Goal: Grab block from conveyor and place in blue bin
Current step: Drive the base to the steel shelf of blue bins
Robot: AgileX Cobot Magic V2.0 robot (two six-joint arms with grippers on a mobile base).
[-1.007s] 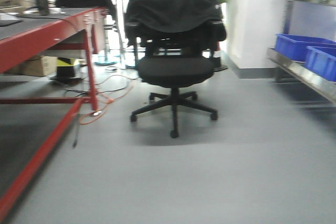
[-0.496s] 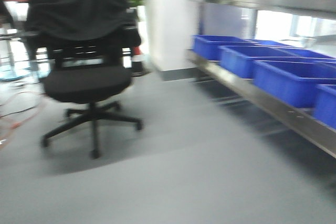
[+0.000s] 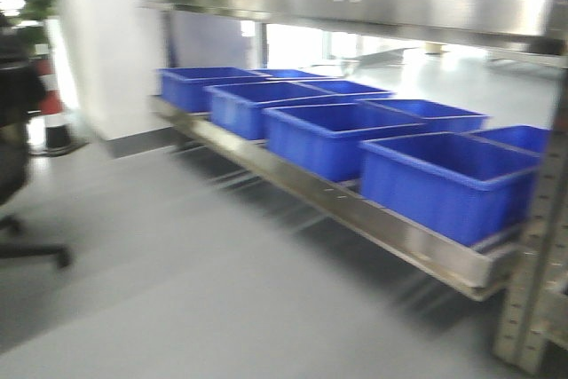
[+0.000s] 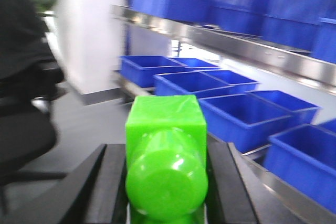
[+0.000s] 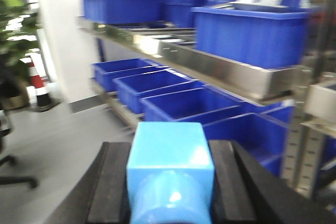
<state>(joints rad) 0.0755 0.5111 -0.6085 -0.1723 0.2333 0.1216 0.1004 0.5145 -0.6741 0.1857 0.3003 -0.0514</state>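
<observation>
One block between each gripper's fingers: left gripper (image 4: 166,182) clamps a green block (image 4: 165,121), right gripper (image 5: 169,187) a light-blue block (image 5: 169,148); beyond the fingertips, four front-row blue bins (image 3: 439,193) (blurred).

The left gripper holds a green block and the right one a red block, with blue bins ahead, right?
Not quite: the right gripper holds a light blue block, not red, as the right wrist view shows. The left gripper does hold a green block, with blue bins ahead.
</observation>
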